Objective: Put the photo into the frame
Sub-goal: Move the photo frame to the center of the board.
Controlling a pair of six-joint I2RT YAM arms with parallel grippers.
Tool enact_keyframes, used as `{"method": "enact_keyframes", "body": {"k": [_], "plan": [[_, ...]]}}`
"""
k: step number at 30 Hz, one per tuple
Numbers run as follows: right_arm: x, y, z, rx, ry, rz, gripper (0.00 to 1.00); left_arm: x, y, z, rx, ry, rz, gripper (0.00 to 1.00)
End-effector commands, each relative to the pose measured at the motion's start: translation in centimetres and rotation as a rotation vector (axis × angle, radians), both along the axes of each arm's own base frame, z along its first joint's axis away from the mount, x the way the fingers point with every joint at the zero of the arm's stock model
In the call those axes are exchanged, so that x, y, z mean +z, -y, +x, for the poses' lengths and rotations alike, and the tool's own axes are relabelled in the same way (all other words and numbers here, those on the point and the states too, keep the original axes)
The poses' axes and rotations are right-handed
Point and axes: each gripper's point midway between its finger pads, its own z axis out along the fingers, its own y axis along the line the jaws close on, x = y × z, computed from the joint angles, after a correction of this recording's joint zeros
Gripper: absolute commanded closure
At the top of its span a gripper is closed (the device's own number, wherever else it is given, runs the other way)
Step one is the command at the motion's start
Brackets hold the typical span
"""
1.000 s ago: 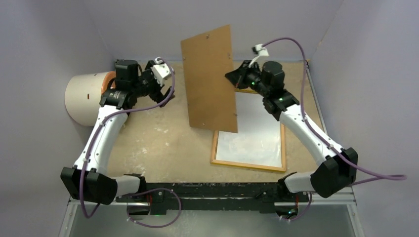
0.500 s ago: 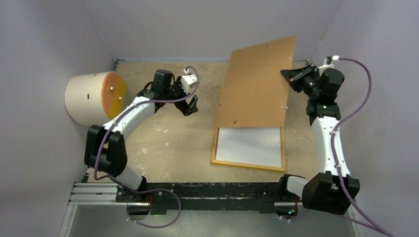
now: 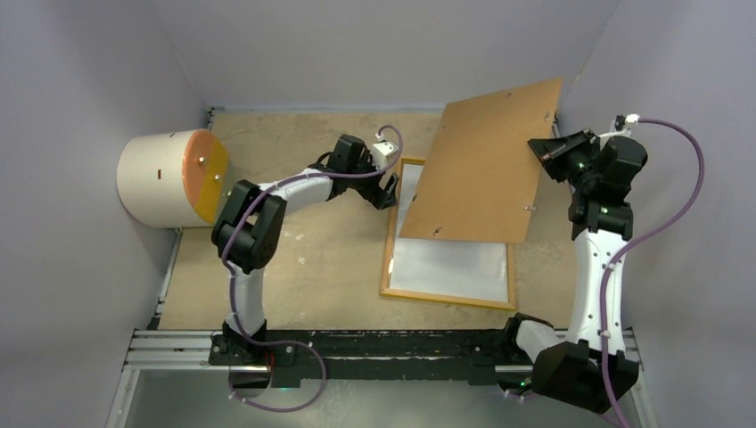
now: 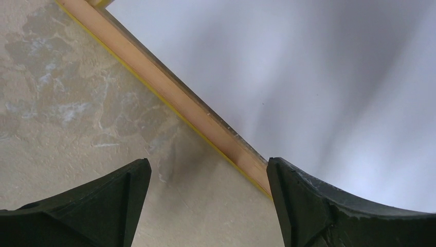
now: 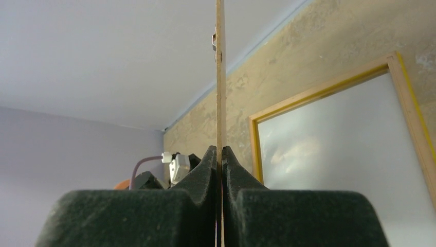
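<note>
Right gripper [image 5: 221, 154] clamped on backing board [image 3: 481, 165] edge, board held aloft. Left gripper [image 4: 205, 167] jaws wide; frame [image 4: 180, 98] rail beneath gap.

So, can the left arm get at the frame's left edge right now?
Probably yes. The open left end effector hovers over the left edge of the frame, jaws either side, while the right end effector holds the backing board up, clear of that spot.
</note>
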Motion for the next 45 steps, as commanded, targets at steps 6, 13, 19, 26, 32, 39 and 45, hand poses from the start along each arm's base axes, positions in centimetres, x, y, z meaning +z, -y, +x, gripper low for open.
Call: {"method": "enact_keyframes", "body": {"k": [6,13,19,26,32,39,45], "plan": [[2.3,-0.6,-0.9,0.023,0.081,-0.030,1.00,0.2,2.7,2.3,0.011,0.131,-0.001,0.16],[1.8,-1.0,-0.9,0.047,0.075,-0.009,1.00,-1.2,3.4,1.2,-0.013,0.141,0.045,0.19],[1.4,-1.2,-1.0,0.058,0.069,-0.006,1.00,-2.3,2.2,1.0,0.001,0.146,0.102,0.26],[0.9,-1.3,-1.0,0.066,0.059,-0.002,1.00,-3.5,0.7,0.7,0.006,0.164,0.164,0.32],[0.5,-1.6,-0.9,0.089,0.066,0.008,1.00,-3.4,-1.1,1.1,0.031,0.188,0.203,0.35],[-1.1,-2.8,0.1,0.164,0.077,0.124,1.00,-2.4,-5.0,1.9,0.039,0.226,0.244,0.35],[-3.3,-3.6,0.2,0.195,0.055,0.163,1.00,-2.5,-11.0,2.2,0.108,0.206,0.291,0.35]]}}
